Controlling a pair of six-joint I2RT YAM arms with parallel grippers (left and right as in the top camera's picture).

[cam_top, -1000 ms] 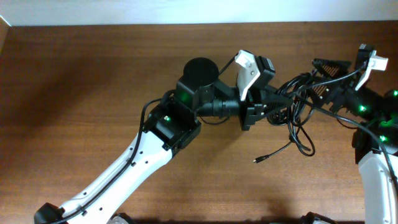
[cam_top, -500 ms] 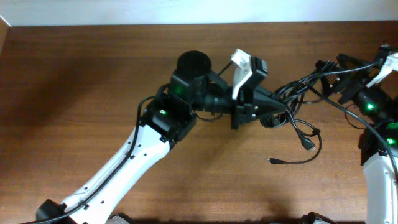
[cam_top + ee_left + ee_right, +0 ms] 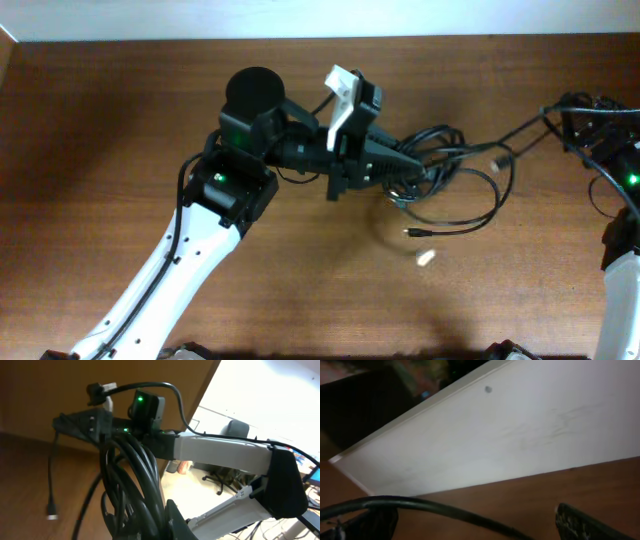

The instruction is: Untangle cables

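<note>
The cables (image 3: 455,178) are thin black cords bunched in loops at the table's middle right. My left gripper (image 3: 405,168) is shut on the bunch; in the left wrist view the thick bundle (image 3: 132,475) runs between its fingers (image 3: 150,527). One cord stretches right to my right gripper (image 3: 570,118) at the far right edge. In the right wrist view its fingers (image 3: 475,525) stand wide apart and a cord (image 3: 445,509) crosses between them from the left finger. A plug end (image 3: 410,233) hangs above the table.
A small spot of light shows on the wooden table (image 3: 120,150) below the bunch. A white wall (image 3: 300,18) runs along the table's far edge. The right arm (image 3: 215,452) shows in the left wrist view behind the cables.
My left gripper has moved left with the bunch. My right gripper has moved right, towards the frame's edge, and the cord between them has stretched. A spot of light now shows on the table.
</note>
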